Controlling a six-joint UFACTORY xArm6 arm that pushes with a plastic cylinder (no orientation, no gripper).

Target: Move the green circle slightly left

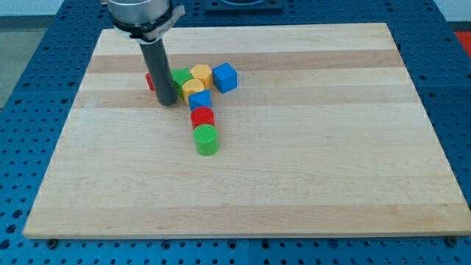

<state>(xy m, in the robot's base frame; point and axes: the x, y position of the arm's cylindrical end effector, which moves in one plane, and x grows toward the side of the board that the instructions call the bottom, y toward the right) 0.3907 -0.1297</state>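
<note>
The green circle (pixel 206 139) is a short green cylinder at the bottom end of a cluster of blocks near the board's middle left. Directly above it, touching, is a red cylinder (pixel 202 117), then a blue block (pixel 199 100). My tip (pixel 167 102) rests on the board up and to the left of the green circle, apart from it, just left of the blue block.
Above are two yellow blocks (pixel 201 74) (pixel 193 87), a blue cube (pixel 225 77), a green block (pixel 180 77) and a red block (pixel 150 81) partly hidden behind the rod. The wooden board (pixel 331 147) lies on a blue perforated table.
</note>
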